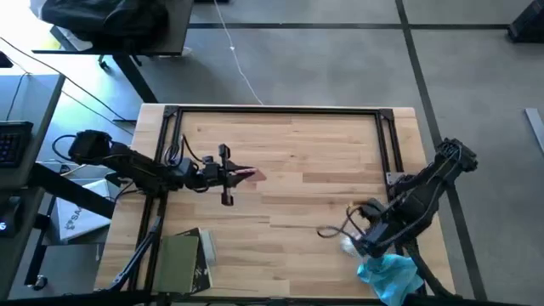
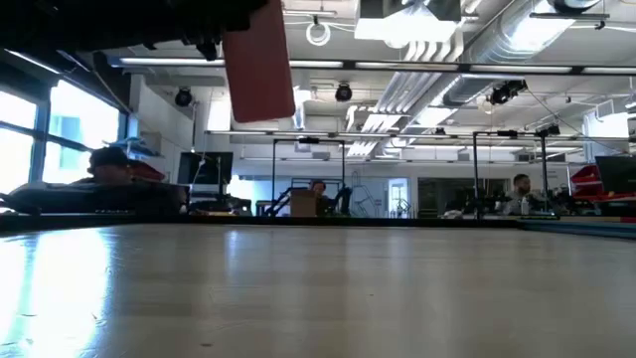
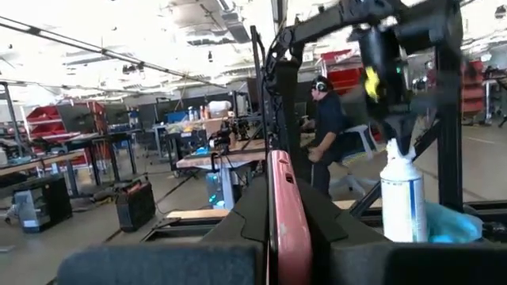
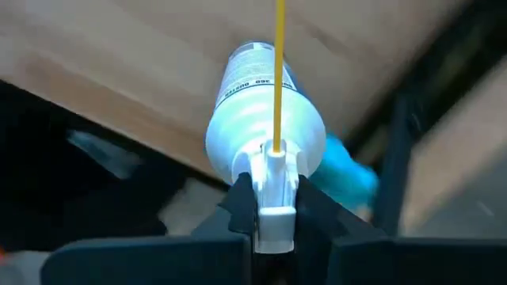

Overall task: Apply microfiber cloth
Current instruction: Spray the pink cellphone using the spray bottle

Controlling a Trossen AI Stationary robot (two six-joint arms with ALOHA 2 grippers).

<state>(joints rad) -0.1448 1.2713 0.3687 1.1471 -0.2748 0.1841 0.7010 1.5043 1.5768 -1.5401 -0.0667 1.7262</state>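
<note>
The microfiber cloth (image 1: 389,274) lies crumpled at the table's front right edge; it also shows in the left wrist view (image 3: 453,224) and the right wrist view (image 4: 346,179). Just left of it, my right gripper (image 1: 360,241) is shut on a small white bottle (image 4: 265,127). My left gripper (image 1: 231,174) hovers over the table's left middle, shut on a small flat pink object (image 1: 247,174). In the low view the pink object (image 2: 258,65) hangs well above the tabletop. My left gripper pinches the pink object (image 3: 287,229) between its two fingers, which lie on its flat faces. The fingers come level from the table's left. The object stands on edge and is lifted clear of the table. My right gripper pinches the bottle's white cap (image 4: 273,207) between its two fingers, from above and pointing down. The bottle (image 3: 403,198) stands upright below the fingers. My left gripper's right finger hides its foot in the left wrist view, so whether it rests on the table cannot be told.
A black metal frame (image 1: 280,110) runs round the tabletop. A dark olive box (image 1: 181,260) lies at the front left, and my right arm's own cable (image 1: 330,229) loops in the air left of its gripper. The wood between the arms (image 1: 306,170) is bare. People stand in the room beyond.
</note>
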